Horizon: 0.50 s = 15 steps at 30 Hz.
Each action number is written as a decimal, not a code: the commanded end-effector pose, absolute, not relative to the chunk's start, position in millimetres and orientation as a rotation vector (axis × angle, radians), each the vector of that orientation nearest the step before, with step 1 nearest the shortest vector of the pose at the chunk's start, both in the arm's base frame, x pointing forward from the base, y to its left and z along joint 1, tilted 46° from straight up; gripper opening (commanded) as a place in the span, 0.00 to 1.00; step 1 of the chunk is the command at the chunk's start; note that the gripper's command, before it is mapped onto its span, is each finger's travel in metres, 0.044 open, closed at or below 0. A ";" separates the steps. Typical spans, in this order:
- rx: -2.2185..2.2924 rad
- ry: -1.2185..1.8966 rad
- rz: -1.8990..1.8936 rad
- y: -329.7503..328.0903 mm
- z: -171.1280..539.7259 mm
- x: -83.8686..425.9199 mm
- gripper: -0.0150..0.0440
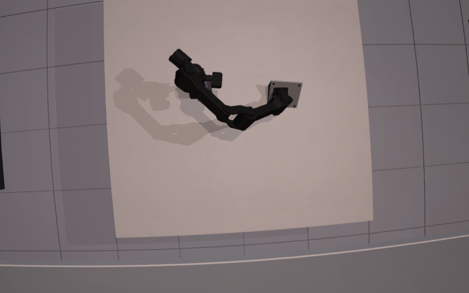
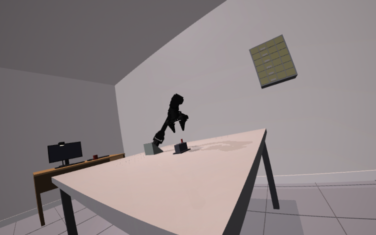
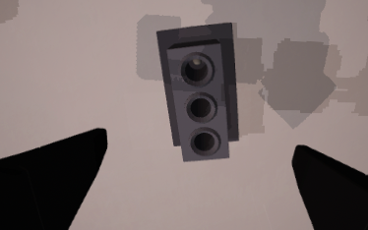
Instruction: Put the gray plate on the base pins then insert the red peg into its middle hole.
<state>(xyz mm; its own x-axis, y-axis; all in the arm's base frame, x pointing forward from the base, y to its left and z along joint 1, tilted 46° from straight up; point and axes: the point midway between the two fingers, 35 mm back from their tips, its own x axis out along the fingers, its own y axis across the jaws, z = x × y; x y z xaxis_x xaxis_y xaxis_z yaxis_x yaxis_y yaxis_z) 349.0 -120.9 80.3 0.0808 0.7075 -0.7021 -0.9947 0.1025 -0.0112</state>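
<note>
Since the plate (image 1: 207, 85) (image 2: 180, 147) (image 3: 201, 88) already sits low on the base (image 2: 176, 153) (image 3: 232, 98), looks like the first half is pretty much done. It's meant to be over both pins, which should stop it sliding around. I can see a pale pin (image 3: 197, 62) down one end hole, but can't tell about the other. The end effector (image 1: 204, 81) (image 2: 178, 131) (image 3: 201, 146) is released, wide open above the plate with nothing in it, so it has room to clear the sides. Middle hole looks unfilled, leaving it for the peg (image 2: 181, 140), which shows just past the plate in the exterior view. I'm guessing it's upright on the table just behind the plate, handy for a top grab. Next job's probably fetching it, without bumping the plate.
</note>
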 end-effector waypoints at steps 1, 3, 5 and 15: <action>-0.341 0.823 1.237 -104.5 110.9 336.4 1.00; -0.197 0.927 1.147 -94.9 123.0 328.5 1.00; -0.051 1.024 1.051 -85.1 134.3 319.8 1.00; 0.490 1.318 0.647 -48.6 167.7 282.8 1.00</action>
<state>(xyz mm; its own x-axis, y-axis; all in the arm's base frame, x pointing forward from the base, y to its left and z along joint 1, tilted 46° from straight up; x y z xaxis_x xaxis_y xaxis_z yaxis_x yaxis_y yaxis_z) 319.8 -86.5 129.9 0.0966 0.6885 -0.7187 -0.7111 0.5530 0.4342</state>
